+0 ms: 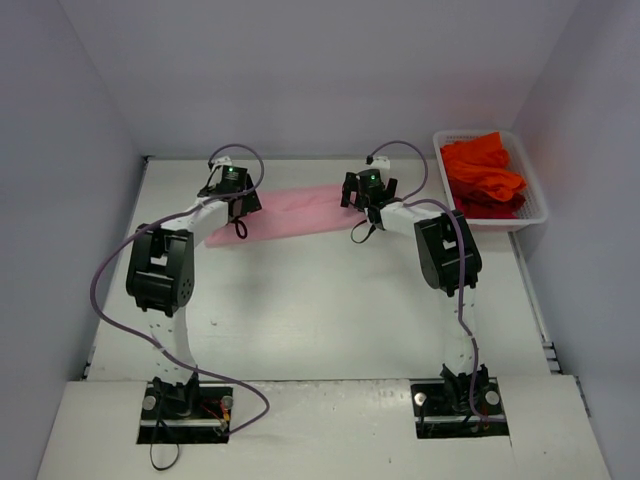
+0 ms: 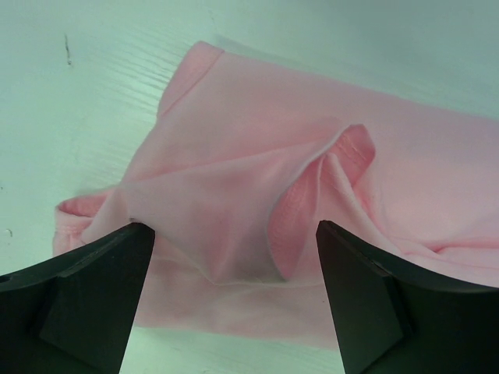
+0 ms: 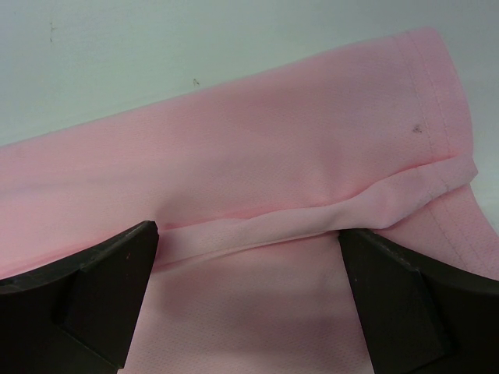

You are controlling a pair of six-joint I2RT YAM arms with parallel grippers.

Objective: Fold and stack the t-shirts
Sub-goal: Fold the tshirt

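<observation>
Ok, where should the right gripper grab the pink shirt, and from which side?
Grip the raised fold ridge of the pink t-shirt, close to its stitched hem, coming straight down from above. The right gripper hangs open over it, but the ridge runs along its closing line, so turning the wrist to close across it would probably bite better. The cloth around lies flat.

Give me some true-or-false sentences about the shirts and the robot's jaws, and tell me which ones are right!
1. The pink t-shirt lies on the table. True.
2. The orange-red t-shirts are stacked on the table. False: they sit heaped in the white basket.
3. The left jaws and right jaws are both open over the pink t-shirt. True.
4. The pink t-shirt is smooth everywhere. False: it is bunched near the left jaws.
</observation>
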